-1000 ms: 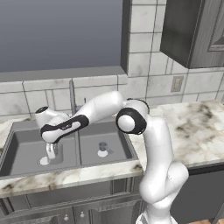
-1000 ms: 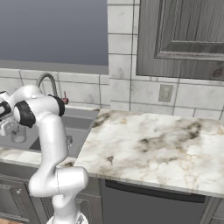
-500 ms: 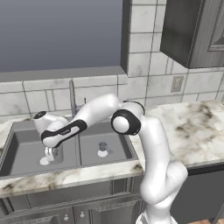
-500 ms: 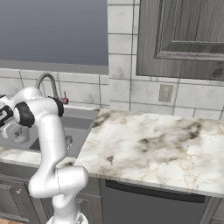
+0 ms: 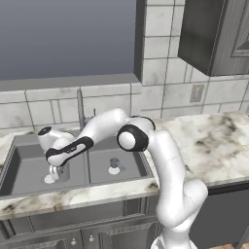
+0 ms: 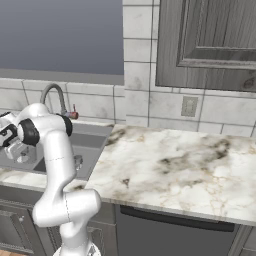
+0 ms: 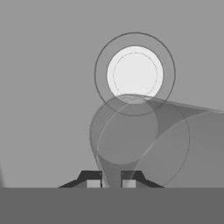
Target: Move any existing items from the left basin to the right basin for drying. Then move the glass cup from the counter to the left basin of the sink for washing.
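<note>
Marble counter [image 5: 209, 141] runs around the grey sink [image 5: 73, 168], under a tiled wall and a dark cabinet. Nearest the sink's front edge, the gripper [image 5: 54, 172] hangs low in the left basin [image 5: 22, 168], open at the glass cup [image 7: 140, 140], whose rim sits just beside the pale drain [image 7: 134, 74]. Beyond the divider, the small dark piece [image 5: 114, 163] stands in the right basin [image 5: 127, 163], by its drain. Behind the sink rises the faucet [image 6: 52, 95] with its red tap [image 6: 74, 114].
</note>
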Controlling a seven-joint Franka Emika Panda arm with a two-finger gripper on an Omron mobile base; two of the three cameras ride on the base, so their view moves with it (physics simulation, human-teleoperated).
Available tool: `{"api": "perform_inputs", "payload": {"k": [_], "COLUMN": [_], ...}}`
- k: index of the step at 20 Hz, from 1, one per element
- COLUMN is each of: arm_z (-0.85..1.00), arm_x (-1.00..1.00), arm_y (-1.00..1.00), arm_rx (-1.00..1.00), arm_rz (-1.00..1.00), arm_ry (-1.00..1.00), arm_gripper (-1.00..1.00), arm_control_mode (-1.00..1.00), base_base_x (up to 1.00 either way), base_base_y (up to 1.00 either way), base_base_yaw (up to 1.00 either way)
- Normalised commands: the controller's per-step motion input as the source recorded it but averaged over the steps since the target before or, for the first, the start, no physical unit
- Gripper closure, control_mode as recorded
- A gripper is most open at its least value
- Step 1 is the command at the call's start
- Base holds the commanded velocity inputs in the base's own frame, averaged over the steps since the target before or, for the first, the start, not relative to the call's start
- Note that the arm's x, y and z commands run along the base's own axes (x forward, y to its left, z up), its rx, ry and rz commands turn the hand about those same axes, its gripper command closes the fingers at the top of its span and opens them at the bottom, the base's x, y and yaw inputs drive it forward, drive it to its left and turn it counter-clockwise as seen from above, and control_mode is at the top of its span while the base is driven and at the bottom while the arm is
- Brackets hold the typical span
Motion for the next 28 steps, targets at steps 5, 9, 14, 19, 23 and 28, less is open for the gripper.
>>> {"api": "perform_inputs", "payload": {"k": [5, 9, 14, 19, 23, 28], "arm_z": [-0.26, -0.19, -0.09, 0.01, 0.28, 0.39], "arm_x": [0.32, 0.37, 0.14, -0.01, -0.28, -0.58], "arm_y": [0.14, 0.17, 0.09, 0.00, -0.08, -0.28], "arm_rx": [0.00, 0.00, 0.00, 0.00, 0.01, 0.06], "arm_rz": [-0.03, -0.03, -0.04, -0.04, -0.03, -0.02], "arm_ry": [0.00, 0.00, 0.00, 0.00, -0.06, -0.05], "arm_gripper": [1.00, 1.00, -1.00, -1.00, -1.00, -1.00], "arm_control_mode": [-1.00, -1.00, -1.00, -1.00, -1.00, -1.00], "base_base_x": [0.00, 0.00, 0.00, 0.00, 0.00, 0.00], "base_base_y": [0.00, 0.00, 0.00, 0.00, 0.00, 0.00], "base_base_yaw": [0.00, 0.00, 0.00, 0.00, 0.00, 0.00]}}
